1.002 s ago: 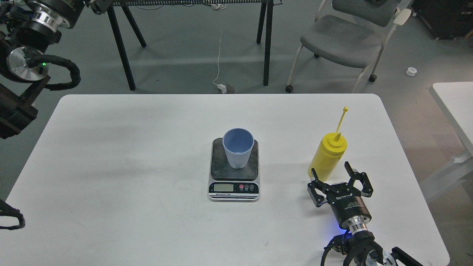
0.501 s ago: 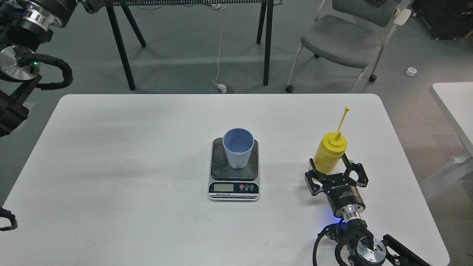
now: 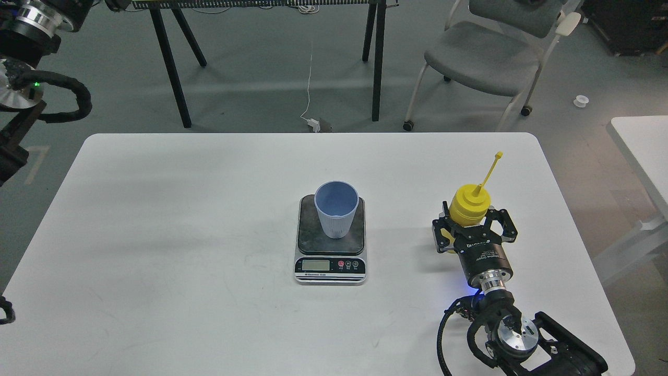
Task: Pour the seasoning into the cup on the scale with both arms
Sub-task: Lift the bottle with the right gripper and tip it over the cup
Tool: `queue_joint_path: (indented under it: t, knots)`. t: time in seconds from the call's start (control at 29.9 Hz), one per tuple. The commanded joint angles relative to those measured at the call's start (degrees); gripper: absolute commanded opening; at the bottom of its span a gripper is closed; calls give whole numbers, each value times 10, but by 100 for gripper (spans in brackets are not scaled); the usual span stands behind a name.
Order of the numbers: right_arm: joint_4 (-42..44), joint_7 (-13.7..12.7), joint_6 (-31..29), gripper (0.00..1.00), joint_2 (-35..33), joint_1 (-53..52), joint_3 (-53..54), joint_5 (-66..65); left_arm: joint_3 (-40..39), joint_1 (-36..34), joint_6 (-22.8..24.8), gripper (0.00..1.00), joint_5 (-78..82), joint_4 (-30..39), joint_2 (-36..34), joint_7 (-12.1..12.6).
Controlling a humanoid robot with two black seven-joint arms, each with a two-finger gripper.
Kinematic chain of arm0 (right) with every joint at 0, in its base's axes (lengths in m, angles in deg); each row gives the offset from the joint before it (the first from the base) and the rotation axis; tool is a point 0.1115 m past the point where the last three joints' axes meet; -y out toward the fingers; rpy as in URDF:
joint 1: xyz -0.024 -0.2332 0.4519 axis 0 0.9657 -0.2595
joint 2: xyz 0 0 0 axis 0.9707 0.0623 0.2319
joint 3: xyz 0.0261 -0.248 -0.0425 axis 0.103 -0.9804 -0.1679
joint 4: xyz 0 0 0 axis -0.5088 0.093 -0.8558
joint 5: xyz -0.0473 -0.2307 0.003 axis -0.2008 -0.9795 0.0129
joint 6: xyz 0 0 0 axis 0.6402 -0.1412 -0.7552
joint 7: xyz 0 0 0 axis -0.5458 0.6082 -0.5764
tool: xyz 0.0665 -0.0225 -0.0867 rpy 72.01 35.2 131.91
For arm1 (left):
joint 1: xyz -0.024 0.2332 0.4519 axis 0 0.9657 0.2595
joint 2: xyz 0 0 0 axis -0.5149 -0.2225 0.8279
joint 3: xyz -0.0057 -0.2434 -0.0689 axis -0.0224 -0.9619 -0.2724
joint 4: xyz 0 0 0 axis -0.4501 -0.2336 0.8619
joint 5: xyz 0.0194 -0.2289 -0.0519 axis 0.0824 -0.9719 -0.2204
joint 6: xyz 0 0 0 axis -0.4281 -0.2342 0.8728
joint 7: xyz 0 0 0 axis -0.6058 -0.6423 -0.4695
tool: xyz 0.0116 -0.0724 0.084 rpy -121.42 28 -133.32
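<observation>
The light-blue ribbed cup [image 3: 336,210] stands upright on the dark plate of the scale [image 3: 330,261] at the table's middle. The yellow seasoning bottle [image 3: 469,205] stands at the right, with its cap strap pointing up and to the right. My right gripper [image 3: 474,225] is open, with one finger on each side of the bottle's lower body, which it hides. My left arm [image 3: 31,31] is raised at the upper left, off the table. Its far end runs out of the top edge, but its silver joint and cable loop show.
The white table [image 3: 182,235] carries only the scale, the cup and the bottle. A grey chair [image 3: 485,57] and black table legs [image 3: 169,62] stand on the floor behind it. Another white table's corner [image 3: 644,146] is at the right.
My right gripper moved forward until its open fingers came around the bottle. The bottle's cap strap shifted slightly right. My left arm drew up and to the left.
</observation>
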Motion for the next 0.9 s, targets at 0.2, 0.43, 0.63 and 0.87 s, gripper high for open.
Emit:
queue_joint_path:
  t: [0.2,0.43,0.63,0.87]
  knots:
    - [-74,19,0,39,-103,-50,18,-123,-6,3,-2,99,-1,16,-12,-3]
    - [-141,15,63,38,-152,-140,13,-375,-9,15,3,99,-5,20,-23,-6]
    - [-132,14,173,37,-134,-251,-63,-621,-21,27,6,99,-5,21,-23,-23]
    - [-97,16,283,37,-90,-342,-195,-805,-21,29,6,99,-5,21,-24,-24]
